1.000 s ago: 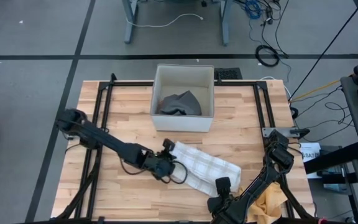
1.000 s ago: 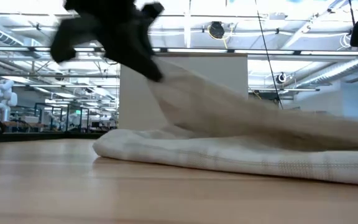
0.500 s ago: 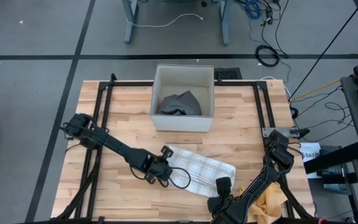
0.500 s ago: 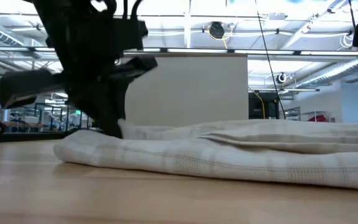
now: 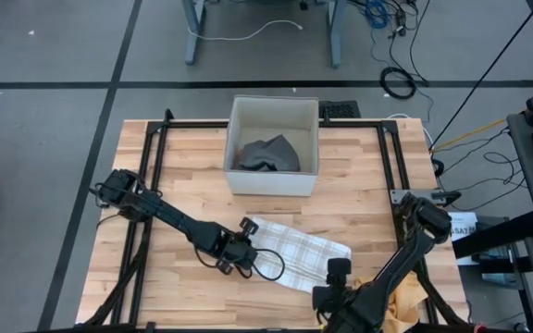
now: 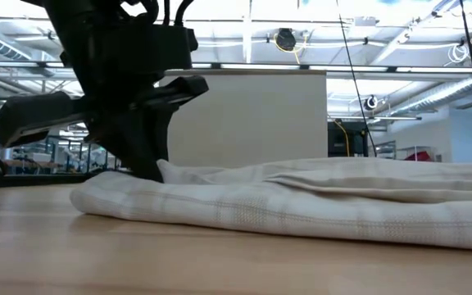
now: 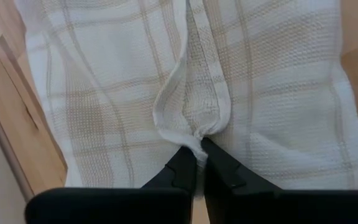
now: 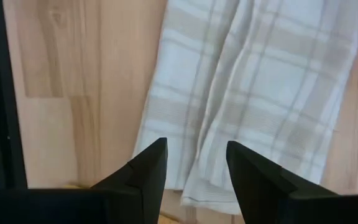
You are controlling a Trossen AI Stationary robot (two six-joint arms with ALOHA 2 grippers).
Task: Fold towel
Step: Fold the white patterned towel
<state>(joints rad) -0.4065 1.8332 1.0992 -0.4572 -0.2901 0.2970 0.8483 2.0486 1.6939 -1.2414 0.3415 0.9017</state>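
Note:
The white towel with beige checks [image 5: 305,252] lies in a folded, slanting strip near the table's middle, also in the low view [image 6: 301,205]. My left gripper [image 5: 245,242] is shut on the towel's left end, down at table height [image 6: 156,168]. My right gripper [image 5: 333,276] is open at the towel's near right end. In the right wrist view [image 8: 196,163] its fingers stand apart above the towel's edge [image 8: 204,186], touching nothing that I can see. My left gripper pinches a bunched bit of the towel's hemmed edge [image 7: 196,137] between its two shut fingers. That edge lies on top of the layers below. The fingers come from the table's left, slanting down. The towel rests flat on the table, slack.
A white open box [image 5: 273,191] stands behind the towel toward the far edge, with a dark grey cloth [image 5: 268,154] inside. A yellow cloth [image 5: 403,298] lies at the near right corner under the right arm. Black frame rails [image 5: 146,176] run along the table's sides.
My left gripper, shut on the towel's edge, has come down and toward the near edge. The lifted sheet of cloth that slanted up from the table now lies laid over the rest, making a narrower strip. In the last half second it has kept still.

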